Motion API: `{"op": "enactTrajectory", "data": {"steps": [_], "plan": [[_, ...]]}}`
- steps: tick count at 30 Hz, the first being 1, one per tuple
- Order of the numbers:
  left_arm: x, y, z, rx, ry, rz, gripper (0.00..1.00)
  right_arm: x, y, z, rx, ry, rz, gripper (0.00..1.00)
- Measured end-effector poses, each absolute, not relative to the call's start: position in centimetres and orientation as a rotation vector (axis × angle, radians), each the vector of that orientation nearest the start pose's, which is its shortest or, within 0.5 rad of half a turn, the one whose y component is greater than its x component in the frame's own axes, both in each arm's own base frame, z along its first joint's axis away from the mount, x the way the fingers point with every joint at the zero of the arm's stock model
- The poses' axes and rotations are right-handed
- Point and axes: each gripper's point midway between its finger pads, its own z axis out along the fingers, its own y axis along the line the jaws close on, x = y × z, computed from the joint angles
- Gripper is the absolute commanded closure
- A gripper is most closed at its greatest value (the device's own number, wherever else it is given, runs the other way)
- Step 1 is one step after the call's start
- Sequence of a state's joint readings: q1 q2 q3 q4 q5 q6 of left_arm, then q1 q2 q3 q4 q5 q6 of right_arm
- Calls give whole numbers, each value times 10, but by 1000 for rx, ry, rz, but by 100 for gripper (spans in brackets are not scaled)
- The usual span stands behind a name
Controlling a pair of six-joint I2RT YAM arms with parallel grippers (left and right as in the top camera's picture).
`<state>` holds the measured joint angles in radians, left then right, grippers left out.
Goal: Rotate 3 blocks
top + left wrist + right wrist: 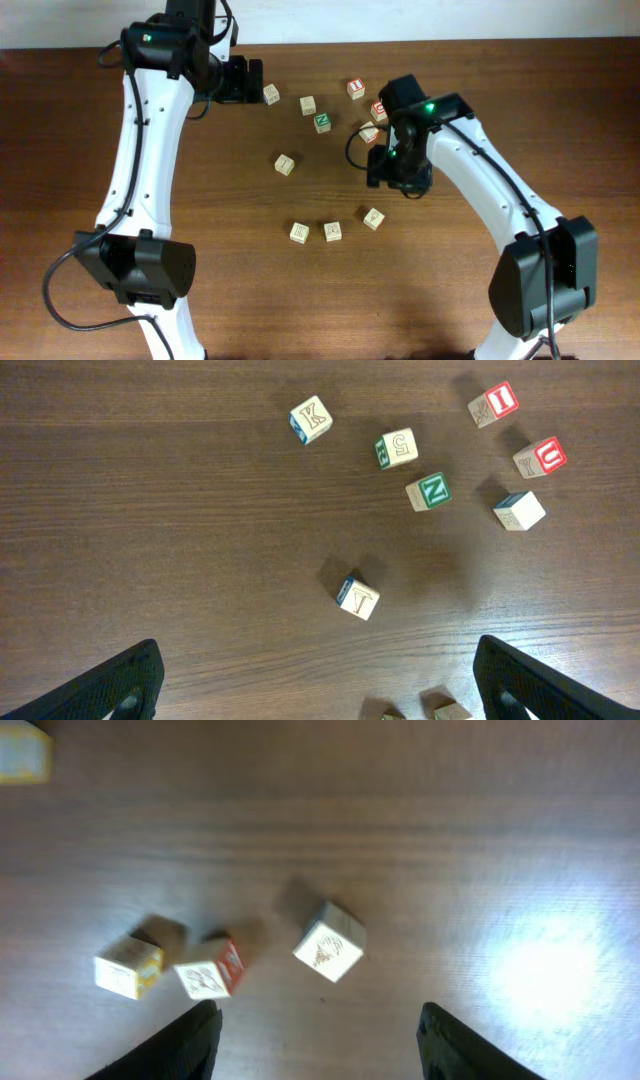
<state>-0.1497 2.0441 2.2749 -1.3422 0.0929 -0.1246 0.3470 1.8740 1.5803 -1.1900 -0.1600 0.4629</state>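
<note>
Fingers (125,682) of the left gripper (315,665) stand wide apart at the lower corners of its wrist view. We see only the table (150,540) and two cubes on it between them, so it holds nothing. It hangs high over the far left part of the table (its camera takes in most of the scattered cubes at once). The teal-sided cube (357,597) lies nearest ahead of it. The K cube (310,420), the S cube (397,447) and the green-letter cube (430,490) lie further off, and the red U cube (540,457) sits toward the right. The right gripper (318,1018) is likewise parted and empty, its dark fingers framing bare wood. Just ahead of it we find the task's three blocks in a loose row, on the side of the table nearer the arms' bases. The plain tan block (330,941) sits closest to the gap, turned corner-on to the fingers. To its left the red-sided block (208,975) and the yellow-edged block (129,966) lie just beside each other. From overhead these three rest flat, well apart from the cluster at the far side, and neither gripper touches any of them.
</note>
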Motion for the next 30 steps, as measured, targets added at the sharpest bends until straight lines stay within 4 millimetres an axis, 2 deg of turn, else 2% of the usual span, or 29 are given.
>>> {"op": "enactTrajectory", "data": {"steps": [1,4,7,13,16,17,20,26,30], "plan": [[466,-86,243,64,2692,-210,3,345,156,100,223,3078,318,36],[465,-86,243,64,2694,-209,3,329,158,49,473,3103,367,36],[466,-87,243,64,2692,-210,3,323,158,32,560,3097,388,40],[466,-87,243,64,2692,-210,3,323,165,30,549,3083,366,54],[466,-87,243,64,2693,-210,2,318,175,29,487,3086,326,55],[466,-87,243,64,2693,-210,2,318,175,29,485,3085,321,58],[466,-87,243,64,2694,-210,2,318,173,29,485,3080,302,76],[465,-86,243,64,2695,-209,2,317,178,29,420,3084,304,76],[465,-86,242,63,2698,-209,2,310,192,30,236,3109,357,76]]}}
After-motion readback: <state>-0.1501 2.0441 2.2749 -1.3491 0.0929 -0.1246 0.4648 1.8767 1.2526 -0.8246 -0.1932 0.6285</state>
